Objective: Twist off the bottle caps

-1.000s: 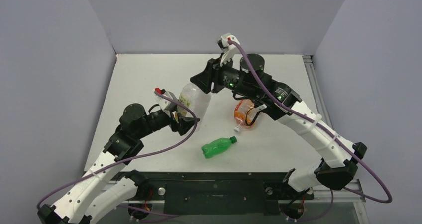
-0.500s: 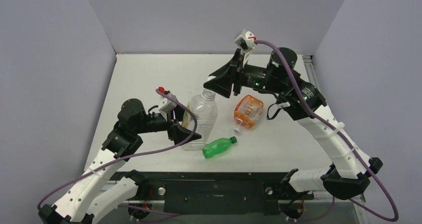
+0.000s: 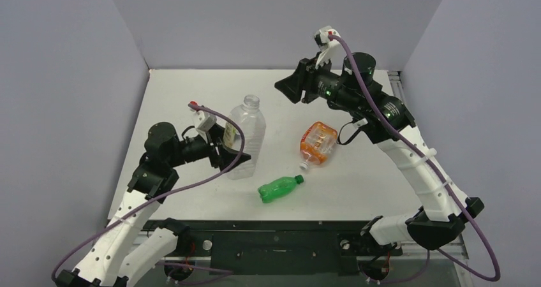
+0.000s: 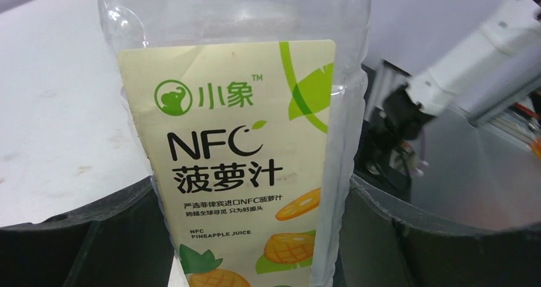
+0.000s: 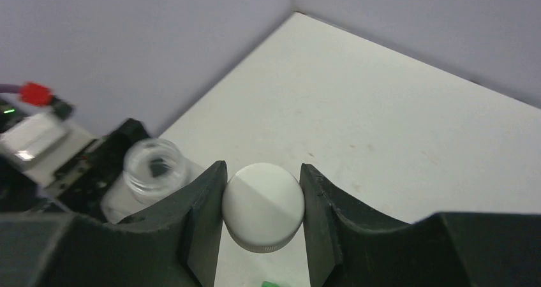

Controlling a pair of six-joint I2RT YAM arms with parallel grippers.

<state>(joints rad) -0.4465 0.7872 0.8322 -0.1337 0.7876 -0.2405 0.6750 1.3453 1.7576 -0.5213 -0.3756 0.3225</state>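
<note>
My left gripper (image 3: 233, 153) is clamped around the lower body of the clear squarish plastic bottle with a pineapple-juice label (image 3: 246, 134). The bottle is held roughly upright above the white table (image 3: 185, 95), its neck open. My right gripper (image 3: 286, 87), raised at about 1 o'clock from that bottle, pinches a small round white plastic cap (image 5: 263, 205) between its fingers. The squat orange plastic bottle (image 3: 318, 141) lies at 3 o'clock of the clear one, its white screw cap (image 3: 304, 166) on and pointing toward 7 o'clock. The small green plastic bottle (image 3: 277, 189) lies at 5 o'clock, its green screw cap (image 3: 300, 179) on.
</note>
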